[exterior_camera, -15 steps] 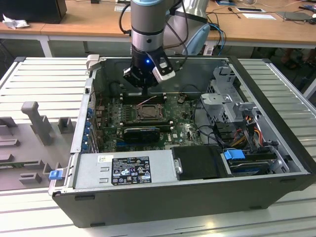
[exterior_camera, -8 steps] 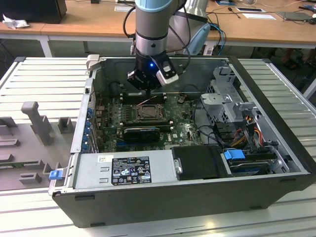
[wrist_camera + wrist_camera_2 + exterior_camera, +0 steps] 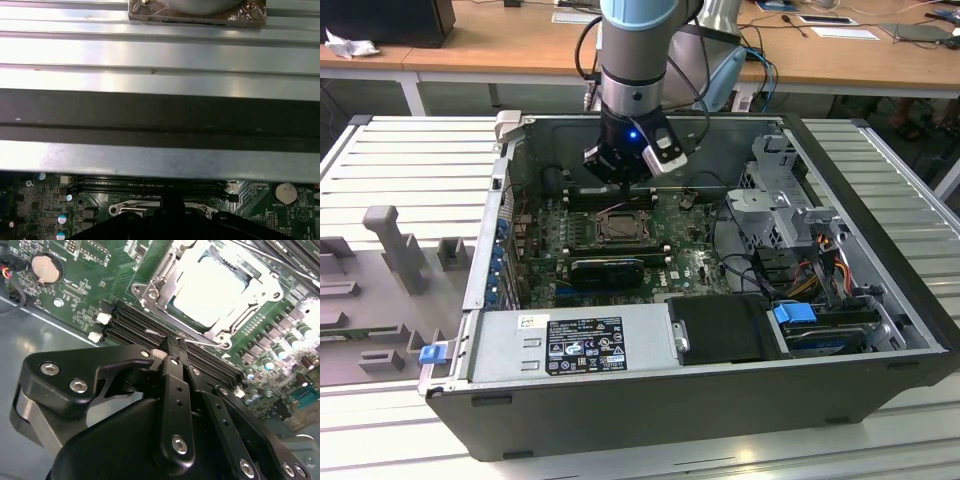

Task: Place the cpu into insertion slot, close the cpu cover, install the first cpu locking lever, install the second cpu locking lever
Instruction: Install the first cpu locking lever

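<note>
One arm is working over the open case, its gripper (image 3: 625, 170) hanging at upper centre of the exterior view, just above the slot (image 3: 618, 228). In the second wrist view the cpu (image 3: 212, 285) is sitting in the slot at upper right with the cover (image 3: 160, 280) lying closed around it. The fingers (image 3: 175, 357) are standing together, apparently pinching a thin wire lever (image 3: 200, 341). Judgement: a locking lever is being installed; the move calls for steady downward pressure and a sideways hook
</note>
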Tool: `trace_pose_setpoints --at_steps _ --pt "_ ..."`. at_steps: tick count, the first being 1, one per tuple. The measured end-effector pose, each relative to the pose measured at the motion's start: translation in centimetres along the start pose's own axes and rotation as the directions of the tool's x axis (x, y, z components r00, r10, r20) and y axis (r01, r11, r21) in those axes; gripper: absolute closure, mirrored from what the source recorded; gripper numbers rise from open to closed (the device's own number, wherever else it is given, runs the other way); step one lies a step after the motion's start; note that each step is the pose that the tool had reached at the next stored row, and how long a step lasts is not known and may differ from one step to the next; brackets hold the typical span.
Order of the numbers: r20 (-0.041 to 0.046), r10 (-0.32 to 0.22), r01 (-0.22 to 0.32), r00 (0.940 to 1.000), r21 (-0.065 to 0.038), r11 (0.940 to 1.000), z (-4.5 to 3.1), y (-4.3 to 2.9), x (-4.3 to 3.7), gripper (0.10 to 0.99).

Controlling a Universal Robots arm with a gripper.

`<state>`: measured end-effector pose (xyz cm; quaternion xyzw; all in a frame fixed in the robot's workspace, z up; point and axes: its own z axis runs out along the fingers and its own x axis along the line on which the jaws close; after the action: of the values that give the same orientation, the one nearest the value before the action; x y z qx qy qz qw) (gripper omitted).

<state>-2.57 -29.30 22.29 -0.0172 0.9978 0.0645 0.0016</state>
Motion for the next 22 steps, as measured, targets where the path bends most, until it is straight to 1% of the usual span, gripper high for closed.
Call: trace_pose_setpoints --at_steps 1,3,5,6,16,22 --pt "-0.0004 -0.003 0.003 1.0000 0.000 1.0000 0.07 -0.01 -0.08 0.980" --pt "-0.0020 -0.015 0.015 0.9999 0.000 0.9999 0.32 -0.05 -0.53 0.980" --pt "-0.0023 -0.017 0.017 0.9998 0.000 0.9999 0.46 -0.06 -0.69 0.980" --pt "-0.0025 -0.019 0.019 0.9998 0.000 0.9998 0.65 -0.09 -0.77 0.980" --pt "-0.0033 -0.026 0.026 0.9997 0.000 0.9997 1.72 -0.23 -0.88 0.980" --pt "-0.0041 -0.028 0.028 0.9996 0.003 0.9996 1.98 -0.27 -0.88 0.980"
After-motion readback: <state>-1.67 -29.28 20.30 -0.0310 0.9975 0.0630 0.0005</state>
